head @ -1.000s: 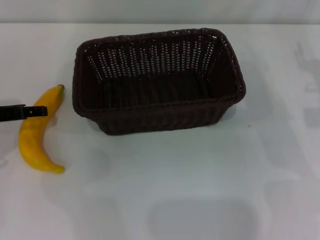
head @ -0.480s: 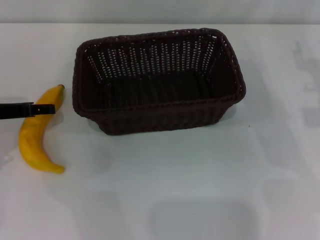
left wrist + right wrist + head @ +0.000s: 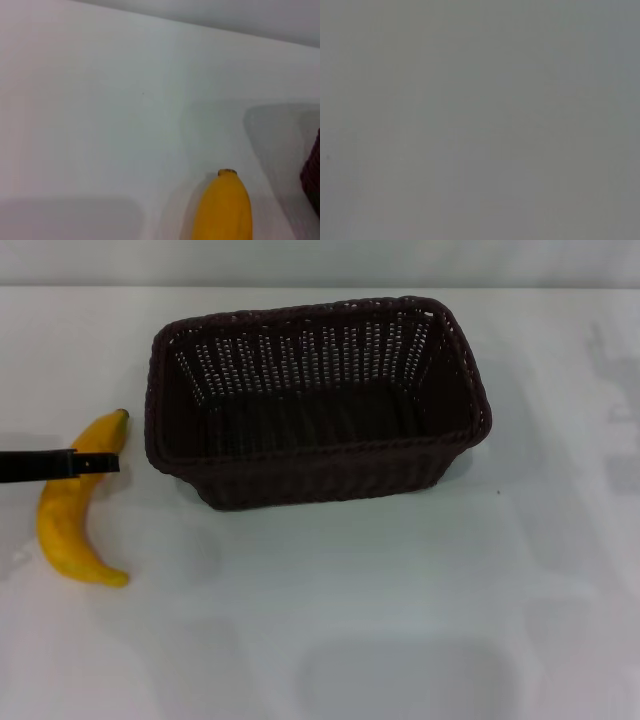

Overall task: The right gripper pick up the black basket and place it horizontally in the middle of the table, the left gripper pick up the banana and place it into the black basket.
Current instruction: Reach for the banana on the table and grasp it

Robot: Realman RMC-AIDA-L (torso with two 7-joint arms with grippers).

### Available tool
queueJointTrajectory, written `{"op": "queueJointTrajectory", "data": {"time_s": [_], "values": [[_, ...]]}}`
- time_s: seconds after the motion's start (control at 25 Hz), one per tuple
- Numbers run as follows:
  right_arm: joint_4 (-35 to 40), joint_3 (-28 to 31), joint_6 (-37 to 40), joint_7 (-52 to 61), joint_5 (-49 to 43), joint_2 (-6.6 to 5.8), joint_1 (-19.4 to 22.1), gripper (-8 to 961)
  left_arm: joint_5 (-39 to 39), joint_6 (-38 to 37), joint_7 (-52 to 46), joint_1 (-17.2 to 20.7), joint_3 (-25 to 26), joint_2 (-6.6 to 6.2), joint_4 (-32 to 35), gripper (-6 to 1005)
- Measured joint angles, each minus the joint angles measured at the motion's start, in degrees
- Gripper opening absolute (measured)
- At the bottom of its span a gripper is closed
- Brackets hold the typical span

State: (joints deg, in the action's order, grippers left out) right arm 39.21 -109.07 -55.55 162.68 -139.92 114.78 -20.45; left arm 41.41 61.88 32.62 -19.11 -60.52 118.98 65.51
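Observation:
The black basket (image 3: pixel 318 400) stands upright and empty in the middle of the white table (image 3: pixel 400 590), its long side running left to right. The yellow banana (image 3: pixel 72 515) lies flat on the table to the basket's left, dark stem tip toward the back. It also shows in the left wrist view (image 3: pixel 222 210), with the basket's edge (image 3: pixel 312 170) beside it. My left gripper (image 3: pixel 100 463) reaches in from the left edge as a thin black bar over the banana's upper half. My right gripper is out of view; its wrist view shows only plain grey.
The table's back edge (image 3: pixel 320 285) runs across the top of the head view. Faint shadows lie on the table in front of the basket and at the right.
My left gripper has slid a little to the right across the banana, toward the basket. The banana and basket have not moved.

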Motion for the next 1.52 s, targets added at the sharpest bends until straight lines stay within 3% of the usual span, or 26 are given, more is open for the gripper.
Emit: {"op": "queueJointTrajectory", "data": {"time_s": [1.32,1.52], "values": [[0.0,0.0,0.0,0.0,-0.1,0.00,-0.3,547,2.3,-0.5,1.4,-0.5,0.3,-0.16,-3.6,748],[0.0,0.0,0.0,0.0,-0.1,0.00,-0.3,544,2.2,-0.4,0.9,-0.5,0.3,-0.15,-3.5,568]]}}
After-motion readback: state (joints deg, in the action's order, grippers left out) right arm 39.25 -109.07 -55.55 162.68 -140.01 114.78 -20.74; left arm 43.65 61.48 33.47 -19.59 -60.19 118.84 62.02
